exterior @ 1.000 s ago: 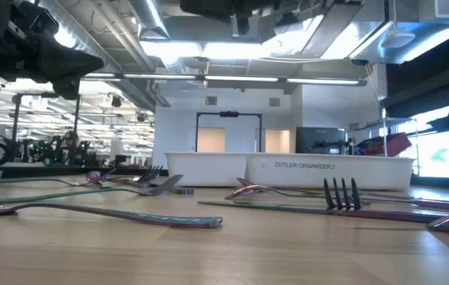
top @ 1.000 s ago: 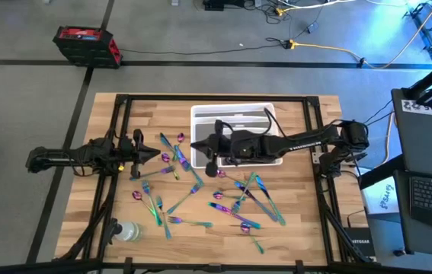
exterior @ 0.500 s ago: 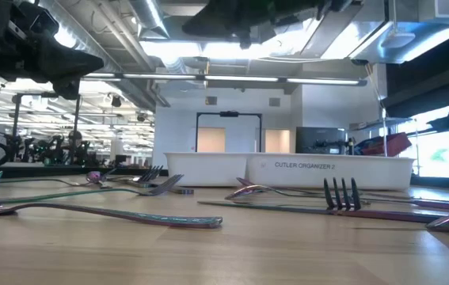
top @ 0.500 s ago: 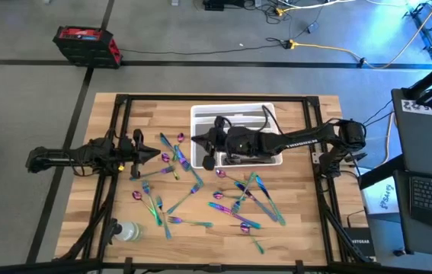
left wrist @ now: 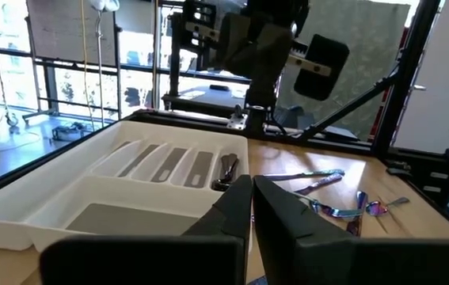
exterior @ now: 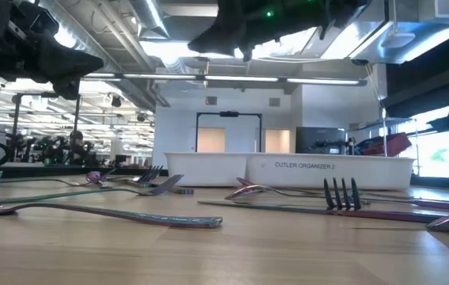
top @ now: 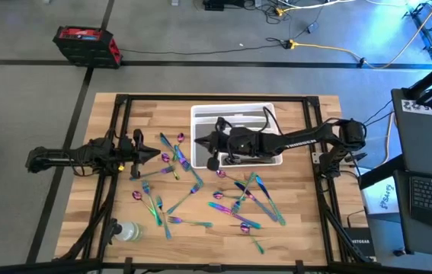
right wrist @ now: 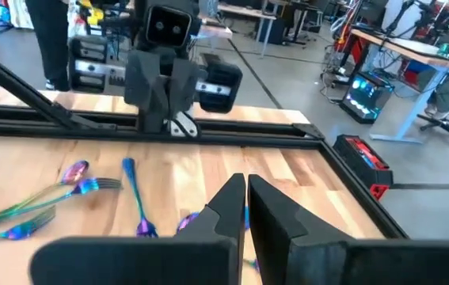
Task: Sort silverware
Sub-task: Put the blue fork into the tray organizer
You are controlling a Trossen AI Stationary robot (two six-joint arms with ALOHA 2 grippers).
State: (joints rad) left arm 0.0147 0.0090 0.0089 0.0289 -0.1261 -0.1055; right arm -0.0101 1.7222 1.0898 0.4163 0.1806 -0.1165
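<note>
The silverware (top: 200,194) lies scattered across the wooden tabletop (top: 299,232), most of it in front of the white compartmented tray (top: 235,113) and off to the tray's left, forks, spoons and knives crossing one another in loose clusters. Several dark pieces already sit in a narrow slot of the tray (left wrist: 226,168). The right claw (top: 200,142) is stretched out from the right side over the tray's left part, its fingers pressed together with nothing between them. The left claw (top: 155,154) hangs at the tabletop's left side, just beside the nearest pieces, fingers likewise closed and empty. A clear plastic bottle (top: 128,231) stands near the front left corner. From table height, a fork (exterior: 343,192) lies tines up near the tray's front wall.
</note>
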